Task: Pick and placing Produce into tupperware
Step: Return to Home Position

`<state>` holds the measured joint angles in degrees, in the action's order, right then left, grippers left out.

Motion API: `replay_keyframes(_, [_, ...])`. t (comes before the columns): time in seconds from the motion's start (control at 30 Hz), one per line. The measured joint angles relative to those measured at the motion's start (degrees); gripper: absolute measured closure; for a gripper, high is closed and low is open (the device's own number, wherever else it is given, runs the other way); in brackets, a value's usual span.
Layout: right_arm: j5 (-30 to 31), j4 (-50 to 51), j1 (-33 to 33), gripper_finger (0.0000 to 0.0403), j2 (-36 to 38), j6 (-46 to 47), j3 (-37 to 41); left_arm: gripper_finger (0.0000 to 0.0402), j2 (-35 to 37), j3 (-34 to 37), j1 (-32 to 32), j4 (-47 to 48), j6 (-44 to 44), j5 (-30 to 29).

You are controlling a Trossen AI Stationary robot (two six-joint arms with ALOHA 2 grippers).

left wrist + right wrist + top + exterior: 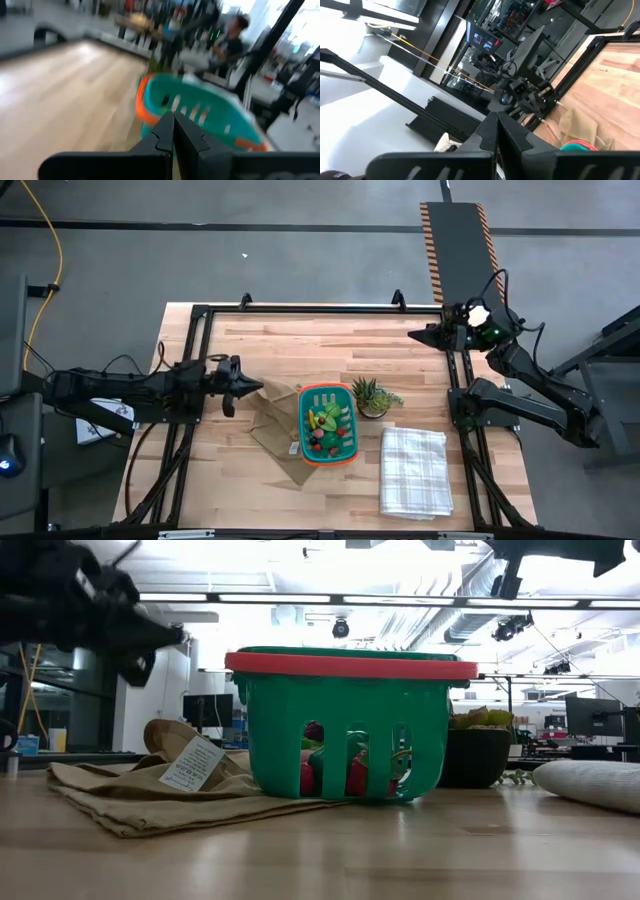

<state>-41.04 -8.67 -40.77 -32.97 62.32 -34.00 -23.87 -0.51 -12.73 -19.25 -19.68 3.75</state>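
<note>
Table: pale wood planks inside a black frame. We see no loose produce on it.
Left gripper: raised over the left half of the table, tips above the near edge of the brown fabric and pointing at the basket. Jaws are pressed together with nothing between them.
Right gripper: over the far right corner by the frame, well apart from the basket. Jaws are closed and empty.
Fabric: brown, crumpled and flat, with a corner lying under the basket's left side.
Cloth: white check, folded, to the right of the basket.
Basket: teal with an orange rim, upright at mid-table, resting partly on the brown fabric.
Basket handling: we judge it light, thin, stiff plastic that is likely to slide on the fabric. The rim is the best hold.
Plant: spiky green, in a pot just beside the basket's far right corner.
Produce: green, yellow and red pieces piled inside the basket, with reds showing through the slots.
Produce handling: we judge the pieces small, light, hard and smooth, and the round ones apt to roll. Pinch each across its middle.
</note>
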Motion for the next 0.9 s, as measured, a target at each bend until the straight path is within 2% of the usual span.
replay_keyframes(0.2, [-2.6,2.56,0.01,0.0403,0.0,-1.34,0.0,0.0401,2.57,0.0,0.0,8.97,-0.27,0.43])
replay_keyframes(0.33, [-2.77,3.92,0.0,0.0403,-0.02,-2.87,0.0,0.0401,6.29,0.0,0.0,11.93,-0.21,1.78])
replay_keyframes(0.5, [-2.79,5.01,0.0,0.0403,-0.04,-3.89,0.0,0.0401,11.72,0.0,0.0,17.84,-0.16,0.63])
replay_keyframes(0.7, [-3.62,5.16,0.02,0.0403,-0.02,-3.93,0.0,0.0401,15.68,-0.02,-0.02,18.22,1.55,-0.7])
replay_keyframes(0.9, [-4.34,5.21,0.02,0.0403,-0.02,-4.31,0.0,0.0401,16.38,-0.04,-0.02,18.25,2.97,-0.97])
